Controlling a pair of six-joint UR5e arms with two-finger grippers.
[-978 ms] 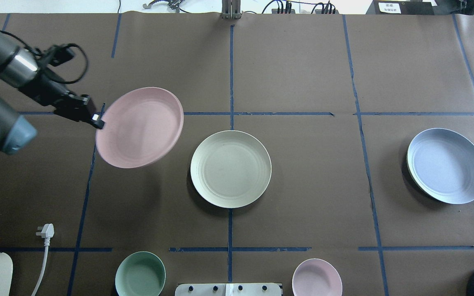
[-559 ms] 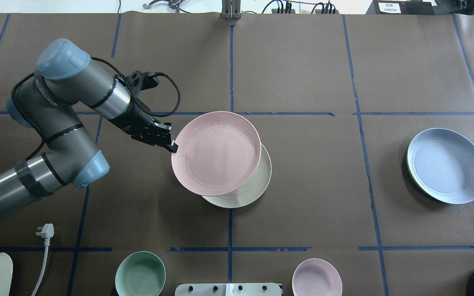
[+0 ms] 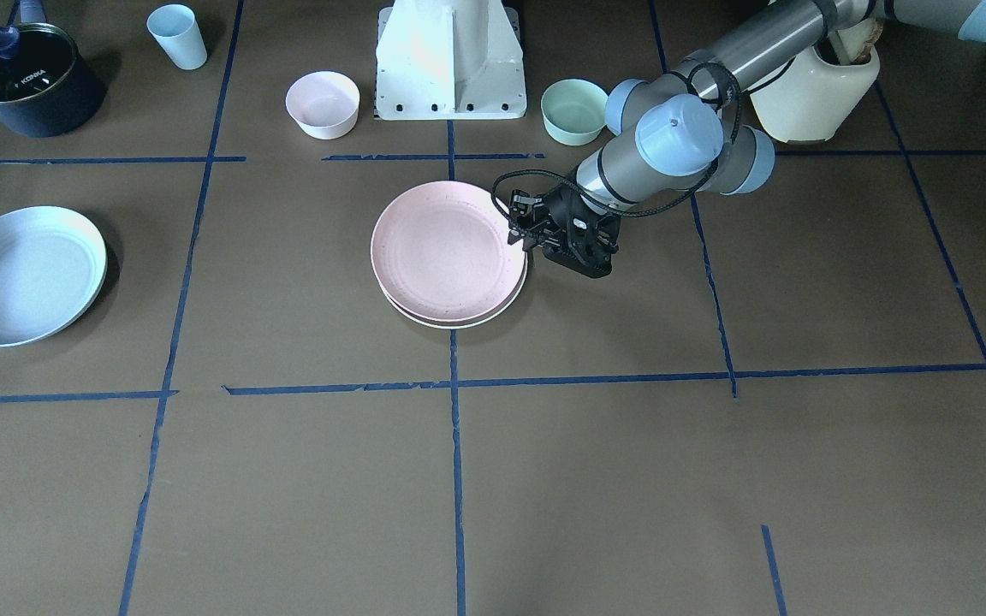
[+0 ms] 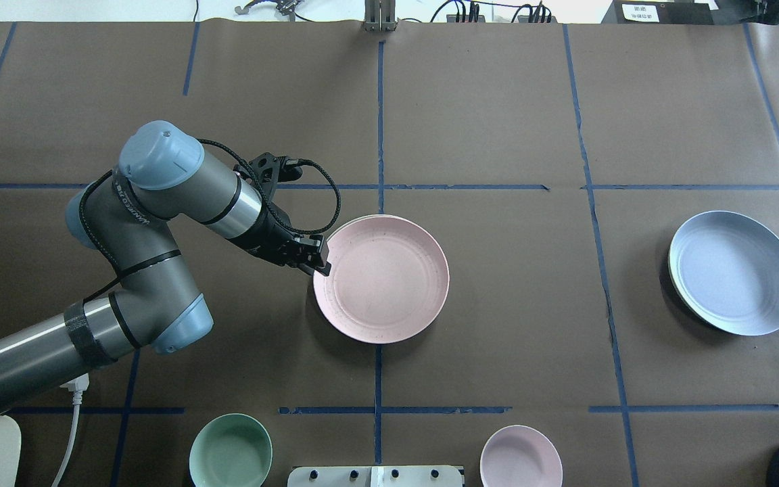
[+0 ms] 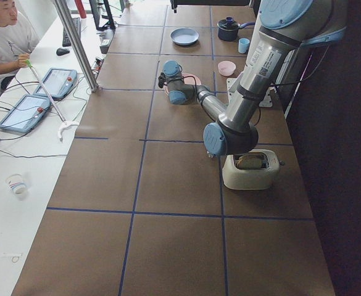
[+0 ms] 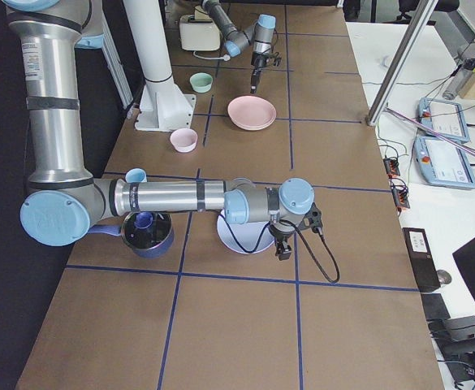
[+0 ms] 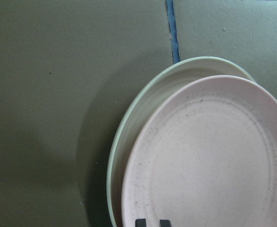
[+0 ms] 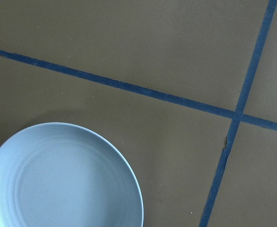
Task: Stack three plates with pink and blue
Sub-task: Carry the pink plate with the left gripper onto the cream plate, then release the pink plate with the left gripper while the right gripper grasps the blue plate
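The pale pink plate [image 4: 381, 279] lies on the cream plate [image 4: 356, 220] at the table's middle, slightly offset, so only a sliver of cream rim shows. In the front view pink [image 3: 448, 252] also lies over cream [image 3: 459, 323]. My left gripper [image 4: 324, 268] is opening at the pink plate's left rim; it also shows in the front view [image 3: 520, 239]. The left wrist view shows pink [image 7: 209, 161] over cream [image 7: 143, 109]. The light blue plate [image 4: 734, 272] lies alone at the far right. My right gripper [image 6: 282, 248] shows only in the exterior left and right views, beside the blue plate [image 6: 241, 236]; I cannot tell its state.
A mint-green bowl [image 4: 230, 451] and a small pink bowl [image 4: 521, 456] stand by the robot base [image 3: 450, 60]. A light blue cup [image 3: 177, 36] and a dark pot [image 3: 28, 79] stand in the corner near the blue plate. A cream appliance [image 3: 814, 94] stands behind the left arm.
My left arm carried the pink plate rightward from the left of the table, over the cream plate, and lowered it onto that plate. The blue plate has not moved.
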